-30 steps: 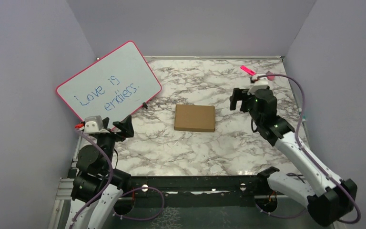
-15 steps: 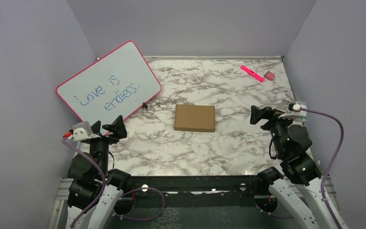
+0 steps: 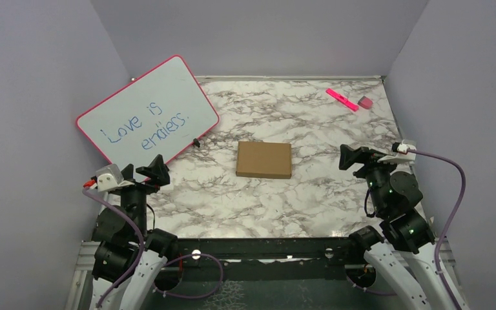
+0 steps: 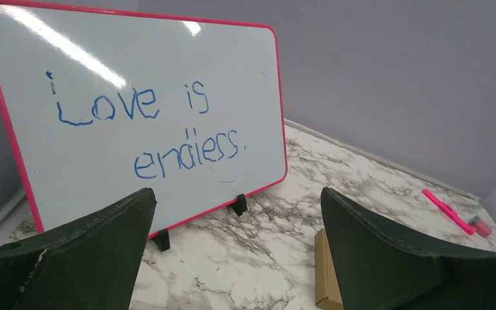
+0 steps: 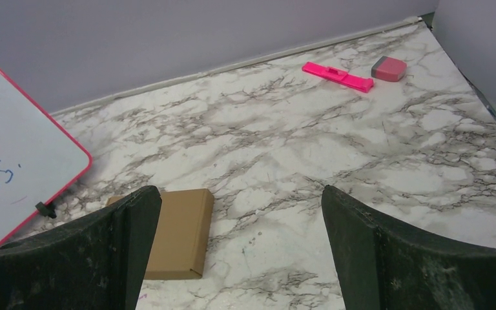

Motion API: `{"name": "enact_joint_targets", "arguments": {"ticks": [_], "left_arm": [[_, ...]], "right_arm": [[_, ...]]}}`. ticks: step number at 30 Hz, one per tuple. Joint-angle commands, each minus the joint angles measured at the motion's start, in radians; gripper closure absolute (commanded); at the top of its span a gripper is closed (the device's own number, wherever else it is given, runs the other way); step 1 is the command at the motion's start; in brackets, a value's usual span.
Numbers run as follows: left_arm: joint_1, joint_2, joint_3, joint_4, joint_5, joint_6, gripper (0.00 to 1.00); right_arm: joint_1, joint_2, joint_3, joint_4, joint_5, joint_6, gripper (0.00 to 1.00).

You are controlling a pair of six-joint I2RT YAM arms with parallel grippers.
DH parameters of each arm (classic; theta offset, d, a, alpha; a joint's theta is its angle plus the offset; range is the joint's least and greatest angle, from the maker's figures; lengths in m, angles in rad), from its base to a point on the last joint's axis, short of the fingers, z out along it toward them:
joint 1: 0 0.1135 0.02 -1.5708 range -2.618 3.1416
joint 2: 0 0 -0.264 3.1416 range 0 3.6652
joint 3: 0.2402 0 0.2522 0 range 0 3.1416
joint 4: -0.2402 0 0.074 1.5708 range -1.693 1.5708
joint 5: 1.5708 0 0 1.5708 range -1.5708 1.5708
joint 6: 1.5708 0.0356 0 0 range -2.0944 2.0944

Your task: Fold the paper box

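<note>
Box [image 3: 264, 159] closed, lying flat mid-table [image 3: 284, 206] (lid down, inside unseen). Left gripper [image 3: 142, 173] at near-left edge, jaws apart, empty. Right gripper [image 3: 361, 158] at right edge, likewise. Whiteboard [image 3: 147, 111] far-left corner; marker [image 3: 341, 99], eraser [image 3: 365, 102] far-right corner.

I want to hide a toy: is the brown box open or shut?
Shut. The cardboard box lies flat, folded into a closed rectangle, no flaps sticking out.
</note>
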Motion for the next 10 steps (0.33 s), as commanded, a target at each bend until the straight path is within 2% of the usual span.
{"name": "enact_joint_targets", "arguments": {"ticks": [1, 10], "left_arm": [[0.01, 0.016, -0.003, 0.021, -0.008, 0.001, 0.01], [0.02, 0.004, -0.002, 0.023, 0.006, -0.004, 0.01]], "right_arm": [[0.0, -0.011, 0.0, -0.005, 0.028, 0.007, 0.0], [0.0, -0.008, 0.007, -0.008, 0.038, 0.001, 0.0]]}}
